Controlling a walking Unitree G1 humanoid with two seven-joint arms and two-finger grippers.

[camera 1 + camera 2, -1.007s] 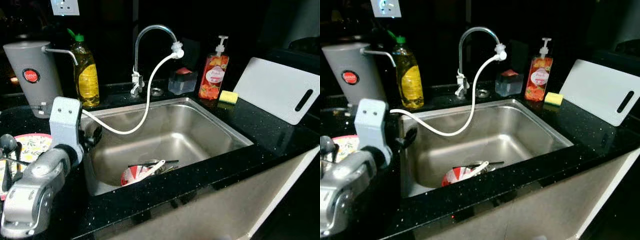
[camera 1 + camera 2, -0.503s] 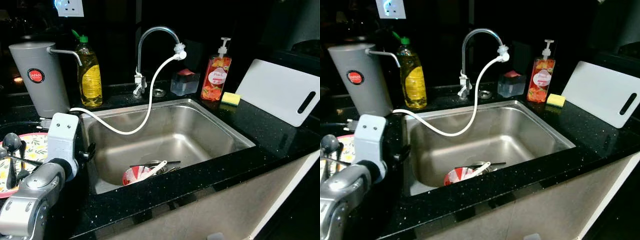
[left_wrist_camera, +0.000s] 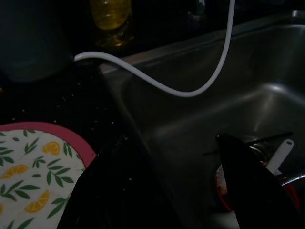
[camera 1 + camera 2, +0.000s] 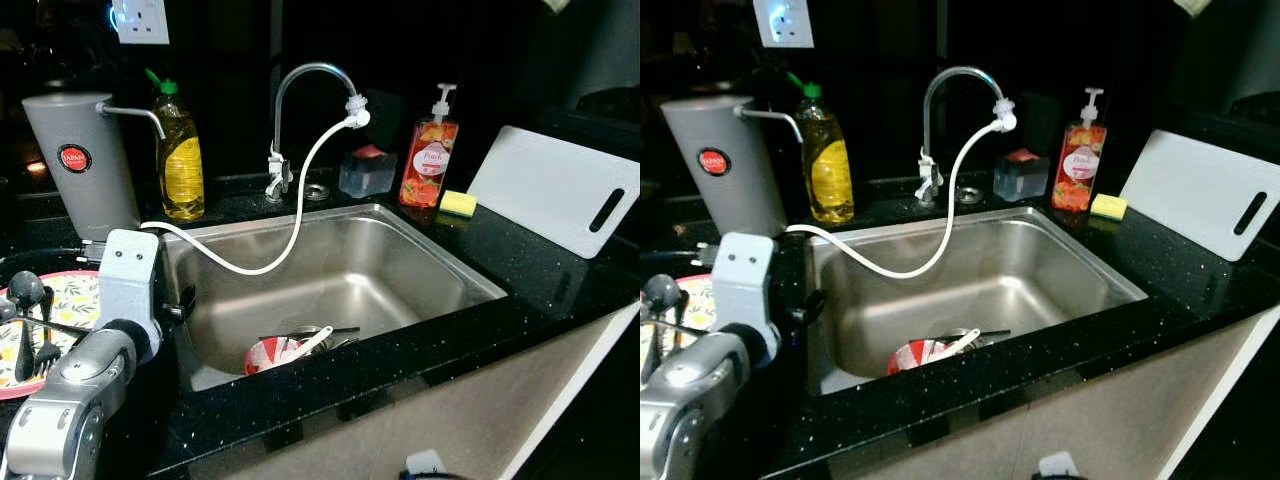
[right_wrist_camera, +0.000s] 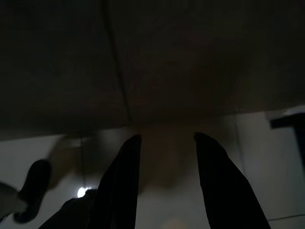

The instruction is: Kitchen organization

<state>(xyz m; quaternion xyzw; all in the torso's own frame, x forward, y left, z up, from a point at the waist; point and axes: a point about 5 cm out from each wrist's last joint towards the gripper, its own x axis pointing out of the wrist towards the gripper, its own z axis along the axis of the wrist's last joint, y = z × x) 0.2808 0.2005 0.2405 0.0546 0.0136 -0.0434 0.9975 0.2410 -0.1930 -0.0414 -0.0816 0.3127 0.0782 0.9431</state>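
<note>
Left gripper (image 3: 190, 191) hovers over black worktop (image 4: 560, 275) at left rim of steel sink (image 4: 400, 265), fingers (image 3: 248, 176) spread, holding nothing. Red bowl (image 4: 270, 353) with white spoon (image 4: 305, 342) lies on sink bottom, near front wall. Lemon-print plate (image 4: 75, 300) with cutlery sits on worktop just left of gripper. White hose (image 4: 290, 215) droops from tap (image 4: 300, 100) into sink. Right gripper (image 5: 164, 157) hangs low near pale floor, fingers apart, empty.

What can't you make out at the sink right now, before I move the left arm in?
- Dishes in the sink: the red bowl and the utensils on it sit half behind the near rim.
- Floral plate: cut by the left edge in the eye views, with dark utensils lying across it.
- Label text on the soap bottle: too small.
- Left gripper: its open fingers cover the counter edge in the dim wrist view.
- Right gripper: surroundings too dark.
</note>
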